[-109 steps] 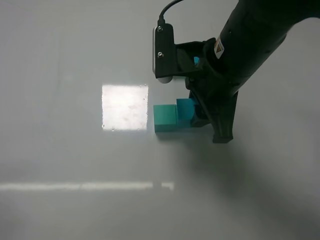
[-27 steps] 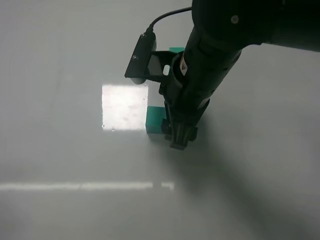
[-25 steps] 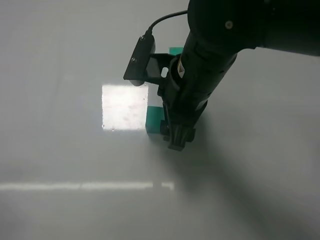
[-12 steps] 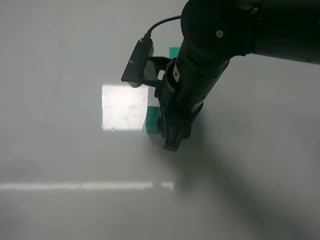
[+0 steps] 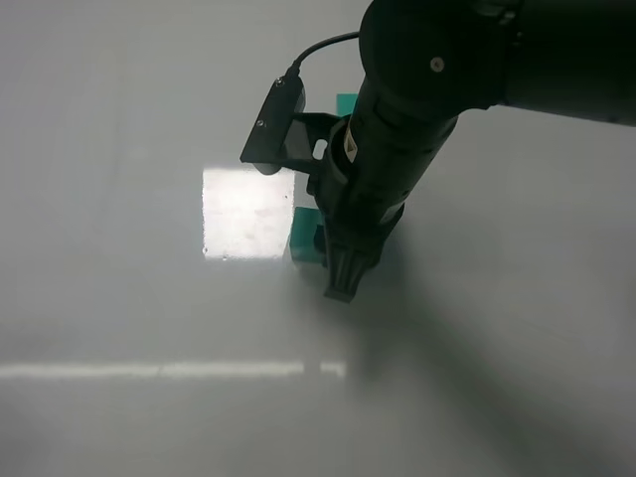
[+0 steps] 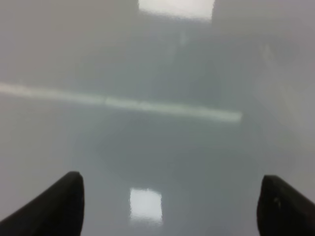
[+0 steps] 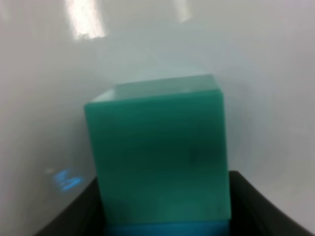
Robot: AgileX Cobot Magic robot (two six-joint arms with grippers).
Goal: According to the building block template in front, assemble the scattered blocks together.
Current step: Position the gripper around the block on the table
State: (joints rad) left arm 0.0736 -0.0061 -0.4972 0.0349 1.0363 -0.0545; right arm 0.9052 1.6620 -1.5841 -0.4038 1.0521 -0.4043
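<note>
The teal-green cube point(image 5: 303, 238) rests on the table, partly under my right arm. In the right wrist view it point(image 7: 157, 157) fills the middle of the frame, flush against the cyan-blue cube point(image 7: 167, 229), of which only a thin strip shows between the dark fingers point(image 7: 74, 216). My right gripper point(image 5: 343, 270) is down at the table, shut on the cyan-blue cube; that cube is hidden in the high view. Of the template only a teal corner point(image 5: 346, 102) shows behind the arm. My left gripper point(image 6: 172, 206) is open and empty over bare table, out of the high view.
The right arm with its wrist camera box point(image 5: 273, 124) and cable covers the middle of the grey table point(image 5: 119, 298). A bright square reflection point(image 5: 248, 212) lies just left of the green cube, and a light streak point(image 5: 169, 370) runs nearer the front.
Since 4.4 s ago the right arm has swung over the cubes, hiding the blue one, and the green cube has slid left. In the last second the arm only crept slightly left.
</note>
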